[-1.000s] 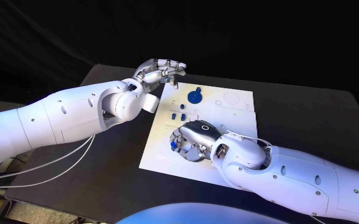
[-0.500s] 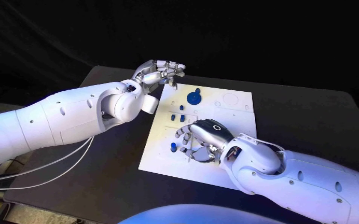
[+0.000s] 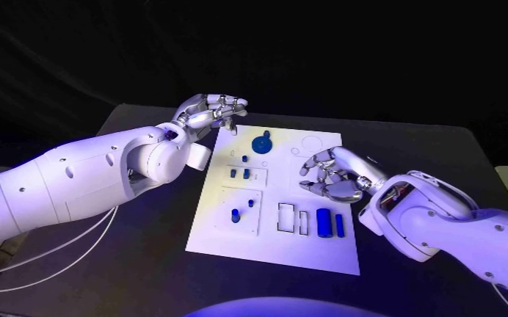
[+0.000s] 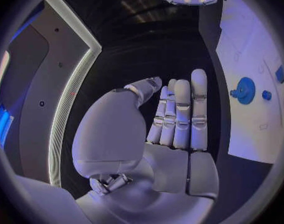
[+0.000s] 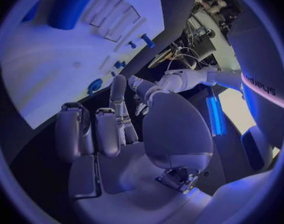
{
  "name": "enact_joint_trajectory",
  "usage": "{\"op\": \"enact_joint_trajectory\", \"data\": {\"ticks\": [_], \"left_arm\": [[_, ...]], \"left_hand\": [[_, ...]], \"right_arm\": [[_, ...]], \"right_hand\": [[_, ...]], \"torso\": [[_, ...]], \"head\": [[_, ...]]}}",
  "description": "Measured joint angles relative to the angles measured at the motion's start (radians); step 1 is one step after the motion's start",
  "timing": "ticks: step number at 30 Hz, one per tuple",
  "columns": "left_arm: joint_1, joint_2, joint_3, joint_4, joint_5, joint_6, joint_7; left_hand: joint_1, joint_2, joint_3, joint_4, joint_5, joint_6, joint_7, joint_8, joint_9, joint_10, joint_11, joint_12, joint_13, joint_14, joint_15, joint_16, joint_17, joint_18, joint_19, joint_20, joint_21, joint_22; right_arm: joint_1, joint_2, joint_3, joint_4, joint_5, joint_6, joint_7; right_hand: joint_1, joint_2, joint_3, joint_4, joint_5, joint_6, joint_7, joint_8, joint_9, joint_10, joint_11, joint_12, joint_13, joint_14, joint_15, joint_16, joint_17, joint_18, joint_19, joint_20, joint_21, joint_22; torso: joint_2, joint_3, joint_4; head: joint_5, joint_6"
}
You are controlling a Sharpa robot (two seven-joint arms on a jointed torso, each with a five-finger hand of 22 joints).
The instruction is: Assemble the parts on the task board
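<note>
One task board (image 3: 318,247) flat mid-table (image 3: 445,155). On it: one round blue disc (image 3: 260,141) near far edge, two small blue pegs (image 3: 240,173) side by side below it, one small blue peg (image 3: 235,216) and one larger blue cylinder on lower left plate, two upright blue blocks (image 3: 330,223) in slots near right. Left hand (image 3: 215,111) hovers off board's far left corner, fingers curled, nothing held. Right hand (image 3: 335,174) above board's right side, fingers curled inward, nothing visibly held.

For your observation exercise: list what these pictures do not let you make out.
- Head view: the far left corner of the task board lies behind the left hand.
- Head view: the small blue parts are too small to tell their shape.
- Right wrist view: a large blue part is cut off by the circle's rim.
</note>
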Motion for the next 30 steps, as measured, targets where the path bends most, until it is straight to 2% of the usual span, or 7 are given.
{"op": "enact_joint_trajectory", "data": {"ticks": [2,3,5,11,15,22,30], "left_arm": [[0.000,0.000,0.000,0.001,0.000,0.001,0.000],[0.000,-0.001,-0.001,0.001,0.000,0.001,0.000],[0.000,-0.003,-0.002,0.002,0.000,0.002,0.000],[0.000,-0.006,-0.004,0.010,0.000,0.004,0.000],[0.000,-0.009,-0.006,0.015,0.000,0.005,0.000],[0.000,-0.012,-0.007,0.020,0.000,0.006,0.000],[0.000,-0.017,-0.008,0.026,0.000,0.007,-0.001]], "left_hand": [[0.000,0.000,0.000,0.000,0.000,0.000,0.000,0.000,0.000,0.000,0.000,0.000,0.000,0.000,0.000,0.000,0.000,0.000,0.000,0.000,0.000,0.000],[0.000,0.000,0.000,0.000,0.000,0.000,0.000,0.000,0.000,0.000,0.000,0.000,0.000,0.000,0.000,0.000,0.000,0.000,0.000,0.000,0.000,0.000],[0.000,0.000,0.000,0.000,0.000,0.000,0.000,0.000,0.000,0.000,0.000,0.000,0.000,0.000,0.000,0.000,0.000,0.000,0.000,0.000,0.000,0.000],[0.000,0.000,0.000,0.000,0.000,0.000,0.000,0.000,0.000,0.000,0.000,0.000,0.000,0.000,0.000,0.000,0.000,0.000,0.000,0.000,0.000,0.000],[0.000,0.000,0.000,0.000,0.000,0.000,0.000,0.000,0.001,0.000,0.000,0.000,0.000,0.000,0.000,0.000,0.000,0.000,0.000,0.000,0.000,0.000],[0.000,0.000,0.000,0.000,0.000,0.000,0.000,0.000,0.001,0.000,0.000,0.000,0.000,0.000,0.000,0.000,0.000,0.000,0.000,0.000,0.000,0.000],[0.000,0.000,0.000,0.000,0.000,0.000,0.000,0.000,0.001,0.000,0.000,0.000,0.000,0.000,0.000,0.000,0.000,0.000,0.000,0.000,0.000,0.000]], "right_arm": [[0.002,-0.035,-0.001,0.006,0.046,0.020,-0.004],[0.002,-0.055,-0.003,0.012,0.069,0.033,-0.007],[0.002,-0.086,-0.006,0.023,0.095,0.052,-0.014],[-0.015,-0.164,-0.013,0.057,0.111,0.085,-0.061],[-0.036,-0.190,-0.017,0.077,0.077,0.093,-0.110],[-0.079,-0.180,-0.020,0.095,-0.021,0.098,-0.195],[-0.092,-0.150,-0.021,0.097,-0.103,0.098,-0.250]], "right_hand": [[0.000,0.000,-0.018,0.018,0.000,-0.006,0.000,0.019,0.012,0.016,-0.001,0.175,0.196,0.000,0.000,0.013,0.024,-0.005,0.013,0.000,0.022,0.000],[0.000,0.000,-0.022,0.022,0.000,-0.006,0.000,0.023,0.016,0.024,-0.001,0.222,0.248,0.000,0.000,0.017,0.032,-0.014,0.016,-0.001,0.028,0.000],[0.000,0.000,-0.032,0.033,0.004,-0.012,-0.002,0.031,0.021,0.043,-0.003,0.299,0.335,0.000,0.000,0.022,0.045,-0.014,0.018,0.000,0.038,0.000],[-0.035,-0.017,-0.070,0.076,0.017,-0.014,-0.002,0.054,0.038,0.077,-0.004,0.439,0.496,0.000,0.000,0.036,0.081,-0.014,0.018,0.000,0.058,0.000],[-0.054,-0.025,-0.101,0.112,0.048,-0.014,-0.002,0.068,0.049,0.086,-0.006,0.473,0.540,0.000,0.000,0.044,0.094,-0.014,0.018,0.000,0.062,0.000],[-0.064,-0.028,-0.147,0.164,0.048,-0.009,-0.007,0.089,0.062,0.091,-0.011,0.495,0.575,0.000,0.000,0.048,0.103,-0.014,0.018,0.000,0.067,0.001],[-0.064,-0.028,-0.155,0.172,0.048,-0.006,-0.011,0.092,0.064,0.091,-0.011,0.495,0.581,0.000,0.000,0.048,0.106,-0.014,0.021,-0.003,0.067,0.001]], "torso": [[-0.002,-0.0005,-0.0032],[-0.002,-0.0006,-0.0044],[-0.003,-0.0006,-0.0078],[-0.007,-0.0017,-0.0171],[-0.009,-0.0036,-0.0221],[-0.011,-0.0049,-0.0269],[-0.011,-0.0062,-0.0268]], "head": [[-0.015,0.003],[-0.022,0.003],[-0.037,0.004],[-0.086,0.002],[-0.106,-0.001],[-0.116,-0.006],[-0.117,-0.011]]}}
